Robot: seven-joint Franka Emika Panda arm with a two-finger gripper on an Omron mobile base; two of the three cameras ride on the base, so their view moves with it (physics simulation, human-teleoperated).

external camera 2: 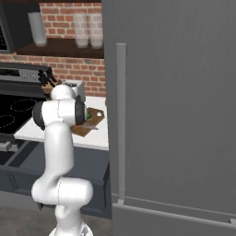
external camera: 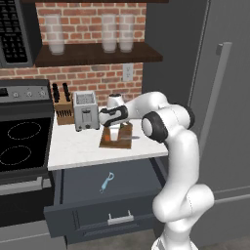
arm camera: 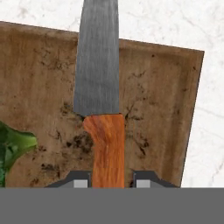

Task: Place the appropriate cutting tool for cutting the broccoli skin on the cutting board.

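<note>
Knife in hand, we reach over the white counter [external camera: 78, 149] in the left base view, our gripper [external camera: 115, 135] low above the cutting board [external camera: 126, 138], which lies just right of the toaster [external camera: 85, 111]. A grey sliver of the knife's blade [external camera: 130, 138] pokes out to the right over the board. Beside the toaster stands the wooden knife block [external camera: 62, 110]. Below the counter the drawer [external camera: 93, 195] is open, with the light-blue peeler [external camera: 107, 181] lying inside.

From the right base view we see the board [external camera 2: 94, 115] on the counter next to the tall grey fridge [external camera 2: 175, 110], the blade's tip [external camera 2: 93, 128] at the board's near edge, and a speck of green broccoli [external camera 2: 88, 115] beside our arm.

Looking along the hand, our fingertips [arm camera: 78, 180] close on either side of the orange handle of the knife [arm camera: 104, 131]. Its grey blade runs up across the brown board [arm camera: 166, 109] and past the far edge over the counter. The broccoli [arm camera: 11, 146] lies on the board at the left, apart from the handle.
</note>
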